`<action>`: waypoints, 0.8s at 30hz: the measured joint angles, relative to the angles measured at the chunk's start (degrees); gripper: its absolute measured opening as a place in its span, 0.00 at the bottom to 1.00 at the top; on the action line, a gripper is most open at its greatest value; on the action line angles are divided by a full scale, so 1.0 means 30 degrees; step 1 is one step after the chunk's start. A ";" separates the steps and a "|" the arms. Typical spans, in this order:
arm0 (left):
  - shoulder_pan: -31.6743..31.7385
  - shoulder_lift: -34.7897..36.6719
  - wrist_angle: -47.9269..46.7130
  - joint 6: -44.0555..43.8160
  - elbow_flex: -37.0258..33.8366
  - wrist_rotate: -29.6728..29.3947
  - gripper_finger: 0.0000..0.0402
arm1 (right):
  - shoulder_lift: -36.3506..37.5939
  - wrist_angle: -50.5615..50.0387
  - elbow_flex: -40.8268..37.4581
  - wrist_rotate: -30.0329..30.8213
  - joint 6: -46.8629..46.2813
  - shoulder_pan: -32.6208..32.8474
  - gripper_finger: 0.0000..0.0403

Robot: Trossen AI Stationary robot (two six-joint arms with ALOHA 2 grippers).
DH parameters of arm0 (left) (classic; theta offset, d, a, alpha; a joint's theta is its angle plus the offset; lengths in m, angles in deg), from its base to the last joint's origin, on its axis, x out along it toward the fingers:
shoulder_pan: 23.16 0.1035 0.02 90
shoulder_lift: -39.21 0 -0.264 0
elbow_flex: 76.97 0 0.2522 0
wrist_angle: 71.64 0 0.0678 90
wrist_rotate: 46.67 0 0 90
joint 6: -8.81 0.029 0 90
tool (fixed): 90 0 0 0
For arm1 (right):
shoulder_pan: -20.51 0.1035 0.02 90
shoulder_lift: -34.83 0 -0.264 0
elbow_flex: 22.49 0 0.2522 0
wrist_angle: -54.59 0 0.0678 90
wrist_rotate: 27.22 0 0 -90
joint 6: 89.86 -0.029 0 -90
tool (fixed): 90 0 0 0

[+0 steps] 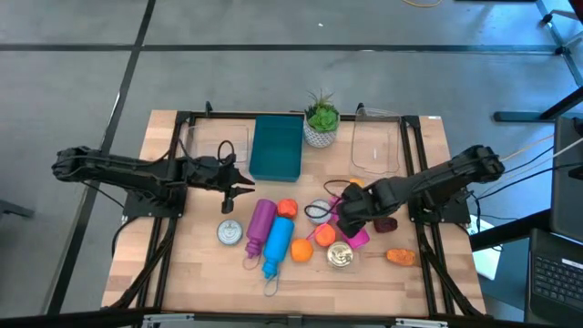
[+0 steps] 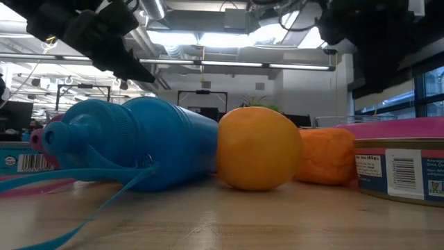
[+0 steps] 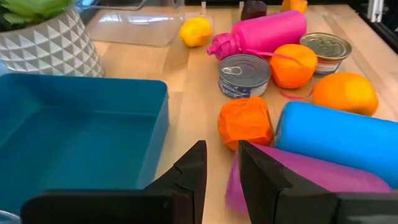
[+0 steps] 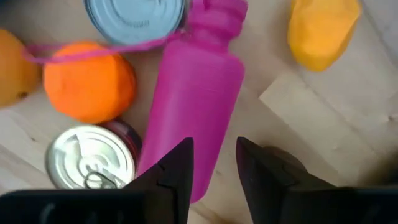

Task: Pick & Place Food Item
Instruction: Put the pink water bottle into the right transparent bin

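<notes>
Left jaws: beside the teal box (image 1: 276,148), over the near end of the purple bottle (image 3: 311,180); a narrow gap between them, nothing held
Right jaws: hanging over the pink bottle (image 4: 199,87), slightly apart, empty
Task item: no food lifted yet; an orange (image 4: 90,81) lies just beside the pink bottle on one side, a yellow fruit (image 4: 323,28) near it on the other, and a crumpled orange piece (image 3: 245,121) sits just ahead of the left jaws, all on the worktop (image 1: 182,273)
Risk 1, wrong pick: the right jaws are centred on the bottle, not on any food; closing from here would likely take the bottle
Risk 2, narrow gap: both pairs stand too close to pass round a round fruit; a descent without widening would likely press on the fruit and roll it away
Risk 3, snagging: the pink strap (image 4: 62,50) lies across the orange; a lift could drag the bottle along
Risk 4, crowding: a tin (image 4: 90,158) touches or nearly touches the bottle and sits near the orange; a finger coming down between them could knock it aside
Risk 5, left side: the blue bottle (image 3: 336,140) and purple bottle lie against the crumpled piece; a nudge could set them rolling
Destination: judged to be the teal box, though that cannot be confirmed
</notes>
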 joint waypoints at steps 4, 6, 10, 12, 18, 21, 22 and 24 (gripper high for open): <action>-0.0533 0.0000 0.0067 -0.0681 -0.0046 -0.0007 0.20 | -0.0695 0.0059 0.0000 -0.0131 0.0000 -0.0020 0.36; -0.0896 0.0000 0.0067 -0.0886 -0.0046 0.0000 0.20 | -0.0964 0.0193 0.0000 -0.0131 0.0000 -0.0013 0.40; -0.1705 0.0000 0.0060 -0.1044 -0.0046 -0.0247 0.20 | -0.1530 0.0459 0.0000 -0.0131 -0.0475 -0.0013 0.47; -0.2128 0.0000 0.0067 -0.1244 -0.0046 -0.0672 0.20 | -0.1825 0.0447 0.0000 -0.0131 -0.0508 -0.0013 0.52; -0.3385 0.0000 0.0053 -0.1533 -0.0046 -0.1773 0.19 | -0.2614 0.1266 0.0006 -0.0289 -0.0496 -0.0013 0.67; -0.3945 0.0000 0.0053 -0.1700 -0.0046 -0.2351 0.20 | -0.3014 0.1873 0.0007 -0.0470 -0.0492 -0.0013 0.72; -0.4109 0.0000 0.0065 -0.1742 -0.0046 -0.2549 0.20 | -0.3142 0.1976 0.0007 -0.0495 -0.0486 -0.0013 0.74; -0.4410 0.0000 0.0047 -0.1754 -0.0046 -0.2929 0.20 | -0.3428 0.2033 0.0007 -0.0495 -0.0488 -0.0013 0.75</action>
